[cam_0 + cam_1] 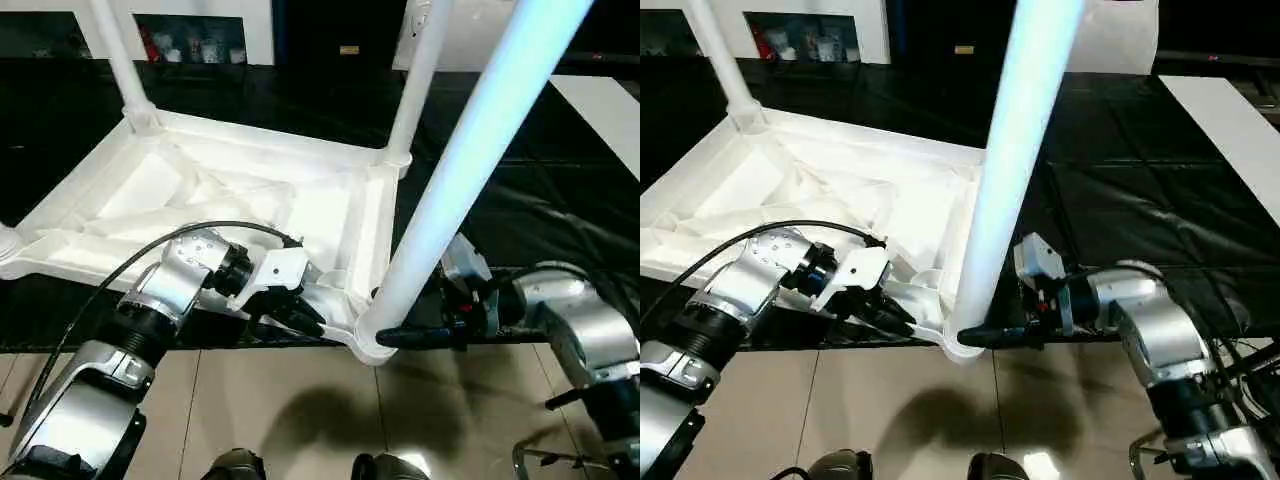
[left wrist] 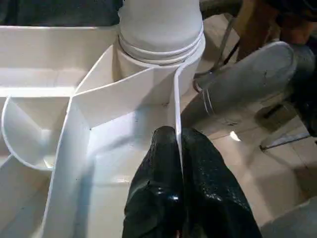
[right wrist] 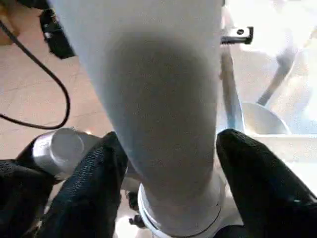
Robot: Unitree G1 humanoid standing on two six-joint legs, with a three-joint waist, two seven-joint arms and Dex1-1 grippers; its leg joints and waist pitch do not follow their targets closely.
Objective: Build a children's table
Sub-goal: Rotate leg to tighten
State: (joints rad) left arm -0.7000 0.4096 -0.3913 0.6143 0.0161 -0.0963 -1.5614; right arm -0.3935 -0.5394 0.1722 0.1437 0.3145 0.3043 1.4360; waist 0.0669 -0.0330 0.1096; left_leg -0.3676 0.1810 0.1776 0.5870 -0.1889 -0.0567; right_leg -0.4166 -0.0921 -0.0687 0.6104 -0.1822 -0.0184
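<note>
Lying upside down on the black-covered bench (image 1: 520, 190), the white tabletop (image 1: 250, 200) shows its ribbed underside, and its near corner juts past the bench edge over the tiled floor (image 1: 260, 400). Landmark: the near-corner socket (image 1: 372, 340).

A long white leg (image 1: 470, 160) stands in that socket and rises steeply, tilted a little off upright. Two more legs stand in the tabletop's far corners: one (image 1: 120, 60) at the far left of the socket, one (image 1: 415, 80) straight behind it.

The left hand (image 2: 179, 193) lies just to the left of the socket, its two black fingers pressed together on a thin upright rib (image 2: 176, 124) of the tabletop's rim, pinching it.

The right hand (image 3: 168, 193) sits just to the right of the socket, at the foot of the standing leg. Its fingers (image 3: 94, 188) are spread to either side of the leg just above the socket collar; whether they press on the leg I cannot tell.

Behind the bench stands a white cabinet (image 1: 190, 30).
</note>
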